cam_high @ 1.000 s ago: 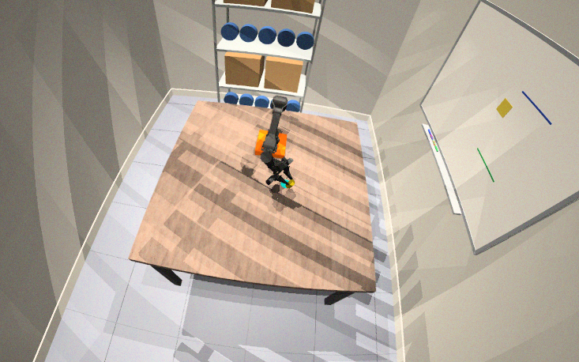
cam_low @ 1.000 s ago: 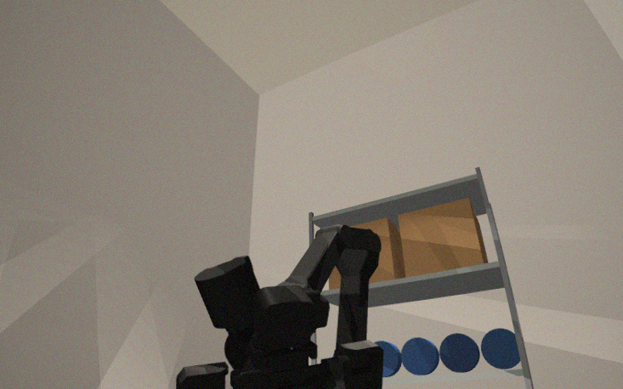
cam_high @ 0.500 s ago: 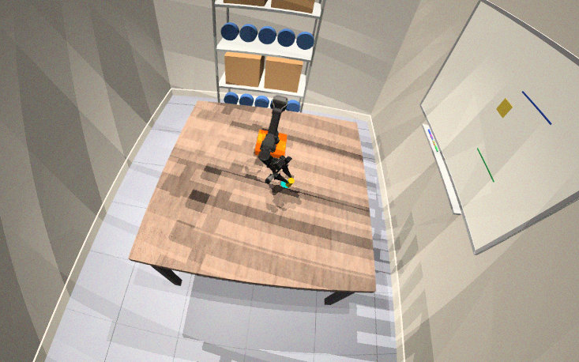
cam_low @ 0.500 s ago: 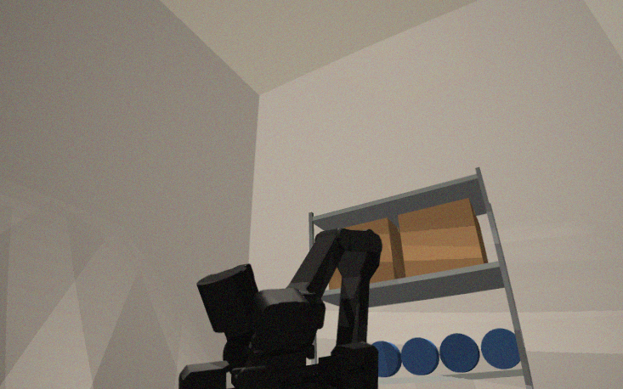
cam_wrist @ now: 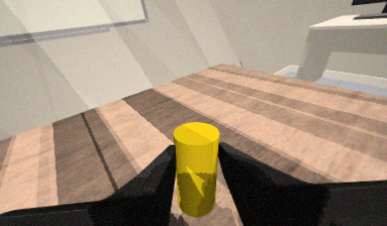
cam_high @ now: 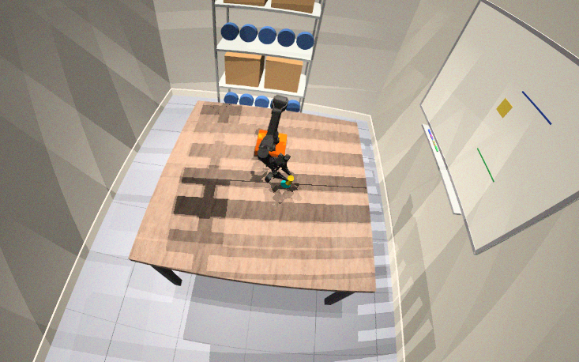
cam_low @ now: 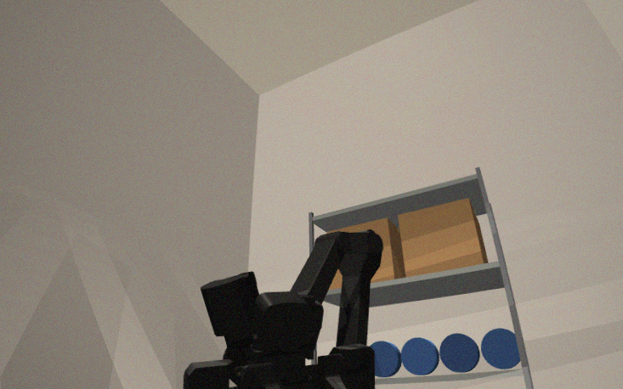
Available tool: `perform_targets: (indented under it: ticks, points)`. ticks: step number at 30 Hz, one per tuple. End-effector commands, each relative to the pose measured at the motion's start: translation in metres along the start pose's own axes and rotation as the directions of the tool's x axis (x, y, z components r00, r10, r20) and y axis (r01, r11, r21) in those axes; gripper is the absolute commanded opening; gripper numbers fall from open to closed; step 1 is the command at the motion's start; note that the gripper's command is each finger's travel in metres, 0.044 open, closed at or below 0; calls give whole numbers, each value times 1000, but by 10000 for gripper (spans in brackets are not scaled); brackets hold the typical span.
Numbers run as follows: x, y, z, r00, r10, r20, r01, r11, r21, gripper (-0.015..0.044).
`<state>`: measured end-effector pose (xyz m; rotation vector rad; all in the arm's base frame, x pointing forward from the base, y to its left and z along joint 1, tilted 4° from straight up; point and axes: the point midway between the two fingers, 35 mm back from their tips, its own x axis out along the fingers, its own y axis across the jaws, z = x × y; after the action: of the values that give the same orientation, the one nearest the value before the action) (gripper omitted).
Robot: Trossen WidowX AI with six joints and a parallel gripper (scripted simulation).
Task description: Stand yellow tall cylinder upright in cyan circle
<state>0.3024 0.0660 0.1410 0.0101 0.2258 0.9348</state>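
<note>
The yellow tall cylinder (cam_high: pixel 290 179) (cam_wrist: pixel 196 159) stands about upright between my fingers, its top face showing in the wrist view. My gripper (cam_high: pixel 288 178) (cam_wrist: pixel 196 149) is shut on it, one finger at each side. The cyan circle (cam_high: pixel 284 185) shows in the top view directly below and beside the cylinder's lower end, partly covered by it. In the wrist view the circle is hidden. I cannot tell whether the cylinder's bottom touches the circle or hangs slightly above it. The exterior view shows the arm's upper parts but neither cylinder nor circle.
The wooden table (cam_high: pixel 255 252) (cam_wrist: pixel 291 129) carries an orange block (cam_high: pixel 278 146) beneath the arm, behind the gripper. A shelf rack (cam_high: pixel 264 47) (cam_low: pixel 429 285) with boxes and blue round things stands behind the table. A whiteboard (cam_high: pixel 529 148) is on the right wall.
</note>
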Motion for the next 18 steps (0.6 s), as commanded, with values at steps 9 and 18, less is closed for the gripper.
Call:
perform_targets:
  ticks: [9, 18]
  points:
    - [-9, 8, -1, 999, 25, 46, -24, 1000, -19, 105]
    - [-15, 14, -2, 996, 43, 75, -40, 998, -39, 105]
